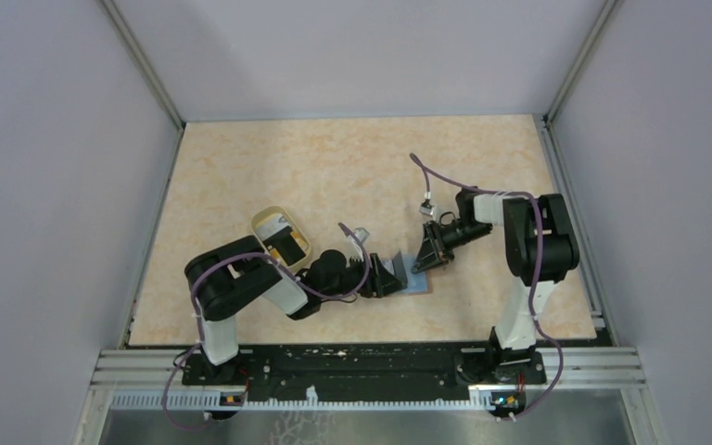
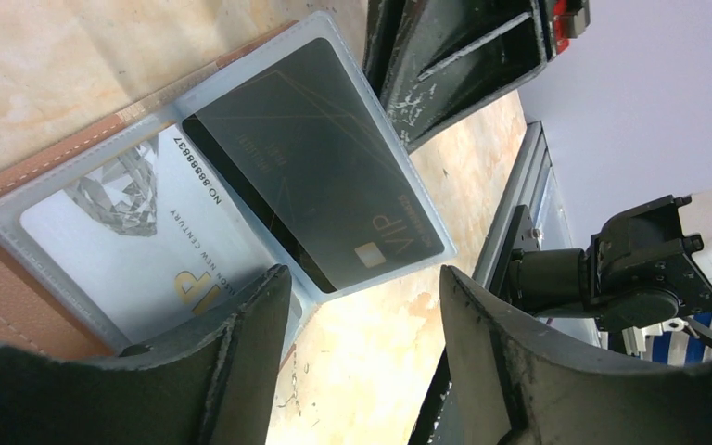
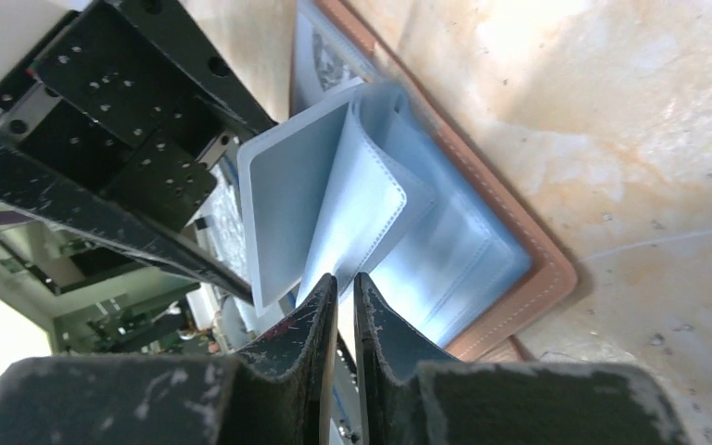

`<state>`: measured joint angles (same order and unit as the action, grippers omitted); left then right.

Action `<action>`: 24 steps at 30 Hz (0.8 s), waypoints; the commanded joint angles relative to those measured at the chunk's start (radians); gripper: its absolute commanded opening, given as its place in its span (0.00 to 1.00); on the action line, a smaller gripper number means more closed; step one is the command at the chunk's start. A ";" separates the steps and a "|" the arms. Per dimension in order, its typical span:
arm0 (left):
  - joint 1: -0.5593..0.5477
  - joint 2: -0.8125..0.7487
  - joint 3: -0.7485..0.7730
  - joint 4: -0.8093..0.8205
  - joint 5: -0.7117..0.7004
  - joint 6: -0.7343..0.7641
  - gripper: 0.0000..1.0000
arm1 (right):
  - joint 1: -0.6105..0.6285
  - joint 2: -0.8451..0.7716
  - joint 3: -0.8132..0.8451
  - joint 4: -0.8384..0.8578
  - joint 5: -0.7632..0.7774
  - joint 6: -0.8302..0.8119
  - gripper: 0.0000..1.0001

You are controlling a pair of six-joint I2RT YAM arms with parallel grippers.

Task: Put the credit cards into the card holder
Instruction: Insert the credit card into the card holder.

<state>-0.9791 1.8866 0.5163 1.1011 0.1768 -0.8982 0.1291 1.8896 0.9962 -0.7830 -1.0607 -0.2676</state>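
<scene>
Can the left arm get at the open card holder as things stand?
Probably yes: the left gripper hangs open right at the card holder, nothing between them; the right gripper only pinches a sleeve edge.

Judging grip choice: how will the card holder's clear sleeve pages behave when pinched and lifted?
Likely floppy: the sleeve pages curl and fan out where the right gripper pinches them. The page holding the black card lies flatter, so a card probably stiffens it. The thin card holder may drag across the smooth table when tugged.
</scene>
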 commanded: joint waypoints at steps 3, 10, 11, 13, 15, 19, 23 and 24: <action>0.008 -0.027 -0.034 0.029 0.002 0.038 0.72 | 0.035 -0.082 -0.001 0.070 0.092 0.020 0.12; 0.008 -0.055 -0.049 0.005 -0.023 0.066 0.77 | 0.105 -0.133 -0.010 0.122 0.237 0.036 0.13; 0.008 -0.061 -0.049 -0.007 -0.031 0.068 0.77 | 0.119 -0.142 -0.010 0.129 0.260 0.037 0.13; 0.008 -0.067 -0.049 -0.028 -0.045 0.070 0.76 | 0.149 -0.161 -0.011 0.143 0.304 0.040 0.14; 0.008 -0.078 -0.049 -0.045 -0.060 0.069 0.74 | 0.177 -0.184 -0.012 0.159 0.361 0.042 0.17; 0.008 -0.103 -0.064 -0.053 -0.080 0.076 0.75 | 0.210 -0.216 -0.023 0.184 0.455 0.044 0.21; 0.008 -0.118 -0.067 -0.087 -0.104 0.079 0.73 | 0.218 -0.219 -0.021 0.186 0.483 0.044 0.21; 0.009 -0.122 -0.066 -0.102 -0.114 0.076 0.69 | 0.218 -0.221 -0.022 0.186 0.489 0.043 0.20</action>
<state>-0.9791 1.7924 0.4629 1.0534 0.1081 -0.8398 0.3405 1.7119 0.9756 -0.6312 -0.6350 -0.2264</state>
